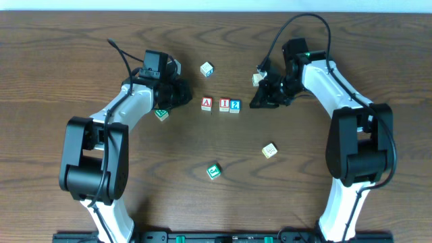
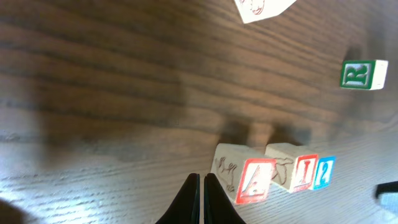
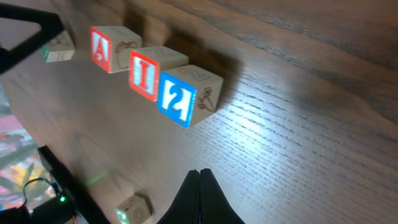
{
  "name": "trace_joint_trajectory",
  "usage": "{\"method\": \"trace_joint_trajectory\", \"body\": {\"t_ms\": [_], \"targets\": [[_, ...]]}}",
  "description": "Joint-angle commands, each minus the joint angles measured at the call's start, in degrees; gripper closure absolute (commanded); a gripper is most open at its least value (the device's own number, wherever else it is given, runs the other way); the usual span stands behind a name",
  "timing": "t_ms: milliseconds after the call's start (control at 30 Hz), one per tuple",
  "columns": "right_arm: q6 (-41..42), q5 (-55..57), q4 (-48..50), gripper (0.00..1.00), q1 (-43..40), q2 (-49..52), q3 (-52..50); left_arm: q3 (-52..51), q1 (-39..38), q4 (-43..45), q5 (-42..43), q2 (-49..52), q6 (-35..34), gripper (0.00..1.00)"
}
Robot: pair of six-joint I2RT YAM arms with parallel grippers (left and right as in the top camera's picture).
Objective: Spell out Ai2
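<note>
Three wooden letter blocks stand in a row at the table's middle: a red A block (image 1: 206,103), a red I block (image 1: 223,104) and a blue 2 block (image 1: 235,105), the I and 2 touching, the A a small gap away. They also show in the left wrist view as A (image 2: 254,182), I (image 2: 305,172), 2 (image 2: 324,172), and in the right wrist view as A (image 3: 101,49), I (image 3: 144,76), 2 (image 3: 177,98). My left gripper (image 1: 183,94) is shut and empty, left of the A block (image 2: 201,178). My right gripper (image 1: 256,103) is shut and empty, right of the 2 block (image 3: 200,172).
Loose blocks lie around: a blue-marked one (image 1: 206,69) behind the row, one by the right arm (image 1: 257,79), a green one under the left arm (image 1: 160,114), a green one (image 1: 214,171) and a pale one (image 1: 269,150) in front.
</note>
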Motion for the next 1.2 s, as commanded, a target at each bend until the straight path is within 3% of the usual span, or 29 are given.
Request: {"method": "trace_joint_trajectory", "body": {"t_ms": [0, 600, 1167], "targets": [[0.76, -1.46, 1.6, 0.98, -0.37, 0.11, -2.1, 1.86, 0.22, -0.13, 0.92, 1.31, -0.5, 0.94], [10.21, 4.61, 13.77, 0.99, 2.97, 0.31, -4.63, 1.92, 0.07, -0.11, 3.74, 4.17, -4.2, 0.94], [15.1, 10.91, 14.62, 0.99, 5.84, 1.18, -4.68, 1.92, -1.03, -0.07, 2.99, 4.31, -4.63, 0.94]]}}
